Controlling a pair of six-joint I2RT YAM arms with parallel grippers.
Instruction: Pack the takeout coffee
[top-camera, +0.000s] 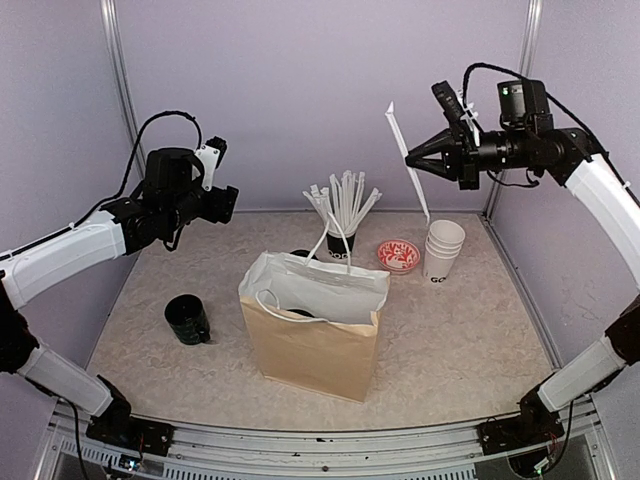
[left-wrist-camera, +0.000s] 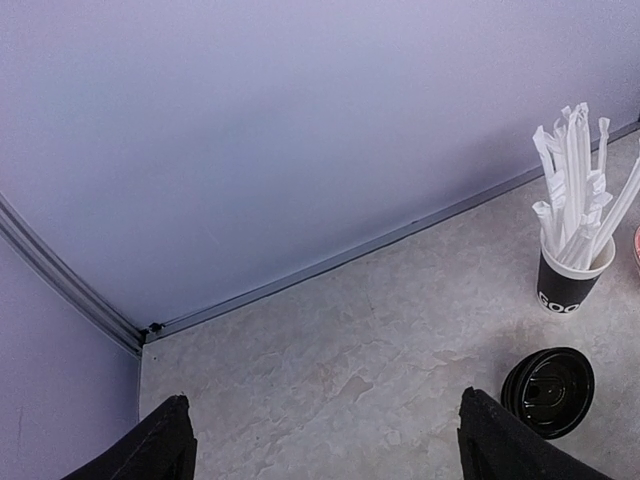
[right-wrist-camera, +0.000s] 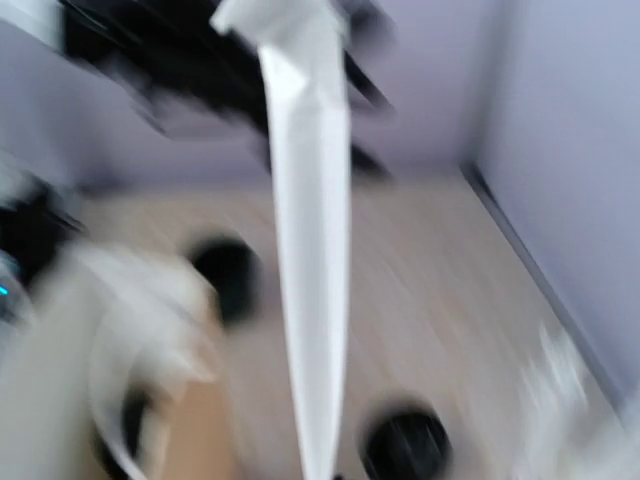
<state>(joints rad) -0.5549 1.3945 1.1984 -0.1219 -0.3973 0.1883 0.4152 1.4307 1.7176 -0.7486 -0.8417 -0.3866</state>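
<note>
1. one bag (top-camera: 312, 345), brown outside and white inside, stands upright and open nearest the table's near edge, with two white handles.
2. one coffee (top-camera: 308, 313): only a dark round top shows, inside the bag's mouth; the cup body is hidden.
3. one mug (top-camera: 187, 320) stands left of the bag, apart from it.
4. one pile of lids (left-wrist-camera: 547, 392) lies behind the bag; how many lids it holds cannot be told.
5. one straw cup (top-camera: 341, 241) stands behind the bag, packed with well over ten wrapped straws.
6. one red-patterned dish (top-camera: 398, 255) lies between the straw cup and the cup stack.
7. one cup stack (top-camera: 443, 250), white, shows at least three nested rims.
8. left gripper (left-wrist-camera: 320, 450): raised over the table's left side, fingers wide apart, holding nothing.
9. right gripper (top-camera: 412, 158): raised at the far right, fingers clamped together on one wrapped straw (top-camera: 400, 135), which hangs steeply above the cup stack. the right wrist view is motion-blurred.
</note>
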